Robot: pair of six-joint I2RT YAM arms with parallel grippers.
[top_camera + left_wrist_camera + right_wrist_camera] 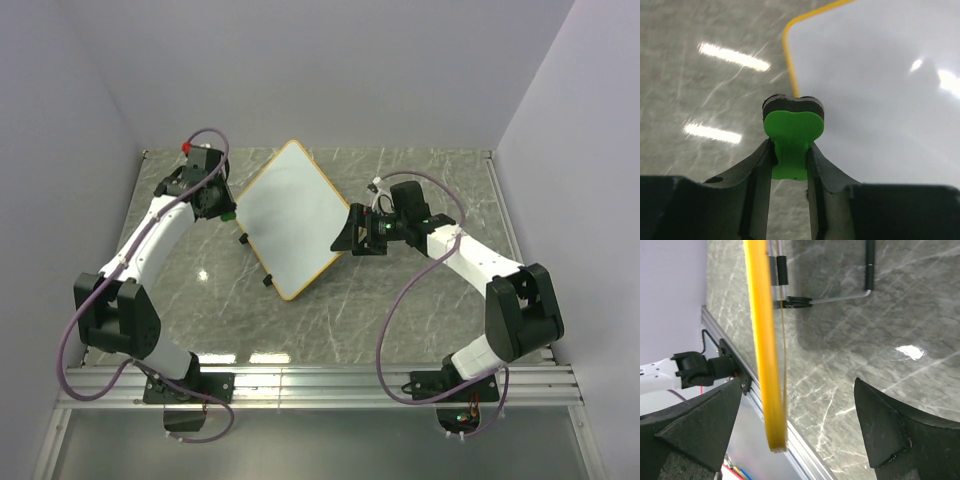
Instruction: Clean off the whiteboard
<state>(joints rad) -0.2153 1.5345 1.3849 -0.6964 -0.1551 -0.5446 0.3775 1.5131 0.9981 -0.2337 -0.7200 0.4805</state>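
The whiteboard (285,215) lies turned like a diamond in the middle of the table, white with an orange-yellow frame. I see no marks on its face. My left gripper (222,208) is at its left edge, shut on a green eraser (792,135) with a black pad, which sits by the frame's corner in the left wrist view beside the board (875,90). My right gripper (345,240) is open at the board's right edge. In the right wrist view the yellow frame edge (765,355) stands between the spread fingers (705,425), touching neither.
Two black clips (243,238) (268,281) sit on the board's lower-left edge. A wire leg (867,270) under the board shows in the right wrist view. Grey marble table (420,330), aluminium rail (320,380) at the near edge, walls on three sides.
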